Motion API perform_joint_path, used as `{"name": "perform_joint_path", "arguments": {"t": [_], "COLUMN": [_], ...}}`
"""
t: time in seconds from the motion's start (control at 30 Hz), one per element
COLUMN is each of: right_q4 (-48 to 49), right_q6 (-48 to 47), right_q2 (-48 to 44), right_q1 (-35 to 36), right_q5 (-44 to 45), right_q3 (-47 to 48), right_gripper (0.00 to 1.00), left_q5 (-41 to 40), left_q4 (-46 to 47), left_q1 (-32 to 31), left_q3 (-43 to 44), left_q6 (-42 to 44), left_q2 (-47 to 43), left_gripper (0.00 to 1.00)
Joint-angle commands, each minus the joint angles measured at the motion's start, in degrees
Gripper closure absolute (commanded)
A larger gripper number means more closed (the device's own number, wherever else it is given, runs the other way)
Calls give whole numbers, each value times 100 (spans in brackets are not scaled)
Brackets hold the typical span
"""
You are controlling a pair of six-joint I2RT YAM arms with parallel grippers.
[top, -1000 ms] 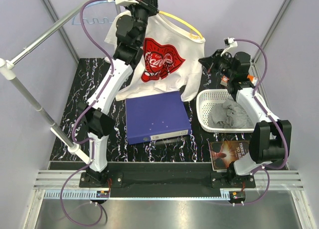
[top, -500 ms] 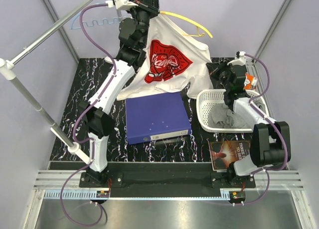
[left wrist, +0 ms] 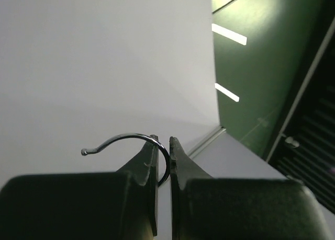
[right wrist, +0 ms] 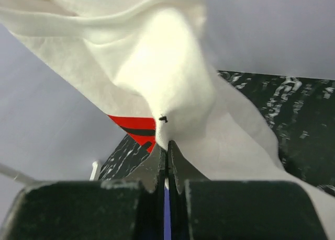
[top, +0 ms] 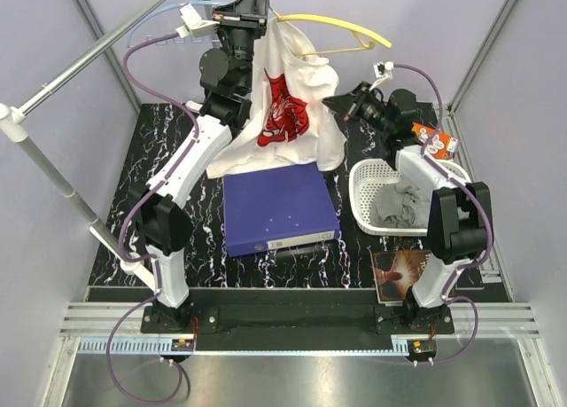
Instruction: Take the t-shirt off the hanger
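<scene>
A white t-shirt (top: 288,114) with a red print hangs from a yellow hanger (top: 354,36) held high at the back. My left gripper (top: 257,3) is shut on the hanger's metal hook (left wrist: 137,140), seen between its jaws in the left wrist view. My right gripper (top: 340,102) is shut on the shirt's right side, pinching a fold of white cloth (right wrist: 175,101). The hanger's right end sticks out bare past the shirt.
A blue binder (top: 279,208) lies on the black marbled mat below the shirt. A white basket (top: 363,194) with grey cloth stands at the right. A magazine (top: 403,272) lies at the near right. A metal rail (top: 89,57) and a light blue hanger (top: 155,39) are at the back left.
My left arm has turned the hanger. My right gripper has moved left and taken hold of the shirt's side. The shirt has bunched and slid off the hanger's right end.
</scene>
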Motion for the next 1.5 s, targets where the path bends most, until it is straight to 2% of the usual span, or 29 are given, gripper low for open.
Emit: {"name": "perform_joint_path", "arguments": {"t": [0.0,0.03,0.13,0.23,0.33,0.43,0.57,0.63,0.77,0.97,1.0,1.17,1.33,1.4,1.47], "right_q4": [-125,-552,-942,-1250,-1601,-1970,-2419,-2692,-2736,-3086,-3175,-3921,-4739,-5100,-5110], "right_q6": [-36,-62,-176,-273,-334,-527,-983,-1064,-722,-668,-721,-1090,-1020,-985,-994], "right_q2": [206,267,452,531,689,751,716,725,760,646,628,706,1348,1612,1691], "right_q1": [158,158,167,158,158,158,132,53,-298,-729,-747,-791,-782,-747,-651], "right_q5": [-488,-400,-287,-267,-242,47,575,760,708,260,225,137,-100,-162,-259], "right_q3": [746,904,1310,1617,1855,1987,2066,2250,2531,3322,3480,4753,6607,7091,7146], "right_gripper": [100,100,100,100,100,100,100,100,100,100,100,100,100,100,100], "left_q5": [-41,-33,-41,-76,-147,125,985,1478,2425,3227,3272,3140,3123,3009,2825], "left_q4": [1140,1131,1123,1105,1175,1333,1123,1079,376,-669,-810,-1443,-2339,-2733,-2928], "left_q1": [-136,-180,-242,-277,-303,-295,-225,-181,-67,-31,-31,-31,-31,-31,-31], "left_q3": [260,278,191,-361,-653,-426,-310,-670,-1268,-2575,-2761,-4104,-4635,-4740,-4846], "left_q6": [-1250,-1408,-2067,-2779,-2851,-2703,-1975,-1587,-445,1005,1312,1789,2430,2728,2931], "left_q2": [-231,-187,-125,-221,-380,-327,-580,-853,-1767,-3155,-3531,-4641,-5450,-5687,-5881], "left_gripper": [100,100,100,100,100,100,100,100,100,100,100,100,100,100,100]}}
